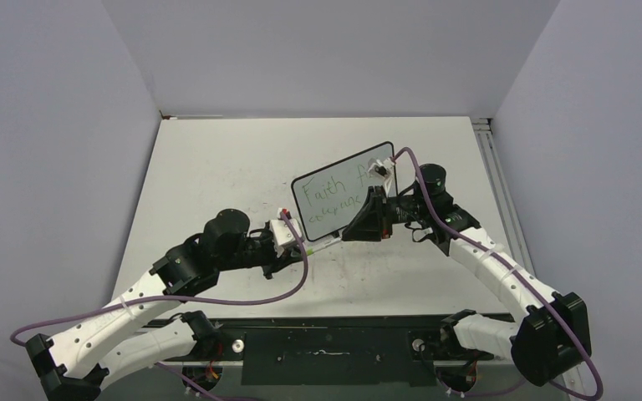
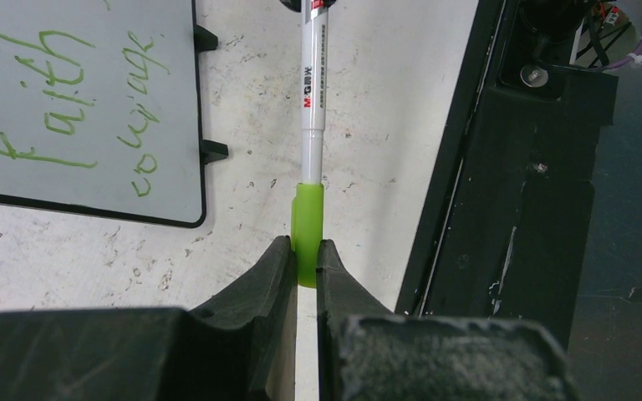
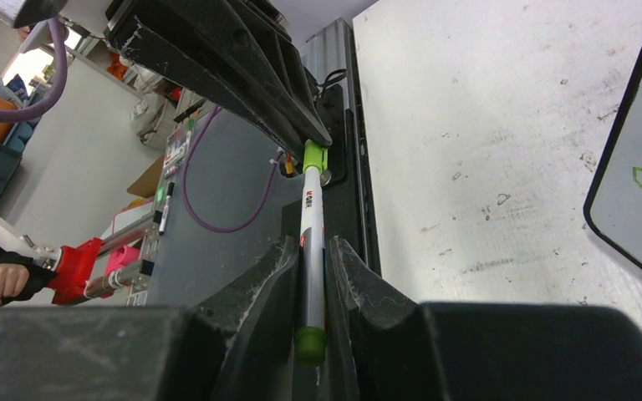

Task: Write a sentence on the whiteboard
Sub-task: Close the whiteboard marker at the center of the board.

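Both grippers share one marker (image 2: pixel 310 109): the left gripper (image 2: pixel 305 251) is clamped tight on its green cap (image 2: pixel 307 221), while the right gripper (image 3: pixel 312 246) pinches the white barrel, probably so the cap can seat or pull off in line. The whiteboard (image 1: pixel 347 190) stands mid-frame in the overhead view, its green sentence (image 2: pixel 58 125) partly hidden behind the right gripper. The marker's tip cannot be seen.

Robotics laboratory test cell: a scuffed white tabletop (image 1: pixel 217 167) enclosed by plain grey partition walls (image 1: pixel 318 50), with a left arm (image 1: pixel 134 301) and a right arm (image 1: pixel 501 276) bolted at its near edge, purple cables (image 1: pixel 217 299) trailing; the right wrist view shows wired equipment (image 3: pixel 171 159) beyond the table
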You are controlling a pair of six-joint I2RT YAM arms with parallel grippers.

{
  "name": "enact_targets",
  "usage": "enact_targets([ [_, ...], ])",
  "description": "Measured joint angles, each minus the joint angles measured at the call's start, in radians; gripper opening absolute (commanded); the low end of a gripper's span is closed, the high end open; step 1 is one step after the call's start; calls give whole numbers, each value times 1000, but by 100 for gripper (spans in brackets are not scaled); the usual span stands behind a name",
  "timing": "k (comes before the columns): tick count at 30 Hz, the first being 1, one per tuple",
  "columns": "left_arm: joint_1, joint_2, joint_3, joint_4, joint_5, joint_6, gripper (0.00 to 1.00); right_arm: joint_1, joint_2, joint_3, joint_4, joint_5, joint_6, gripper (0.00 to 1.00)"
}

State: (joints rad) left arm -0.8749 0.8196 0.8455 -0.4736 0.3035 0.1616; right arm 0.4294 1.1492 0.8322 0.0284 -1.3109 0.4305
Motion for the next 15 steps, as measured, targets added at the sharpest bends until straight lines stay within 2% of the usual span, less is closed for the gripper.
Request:
enact_targets([
  [15, 5, -2, -6, -2, 72, -23, 0, 62, 43, 0, 17, -10, 3, 5],
])
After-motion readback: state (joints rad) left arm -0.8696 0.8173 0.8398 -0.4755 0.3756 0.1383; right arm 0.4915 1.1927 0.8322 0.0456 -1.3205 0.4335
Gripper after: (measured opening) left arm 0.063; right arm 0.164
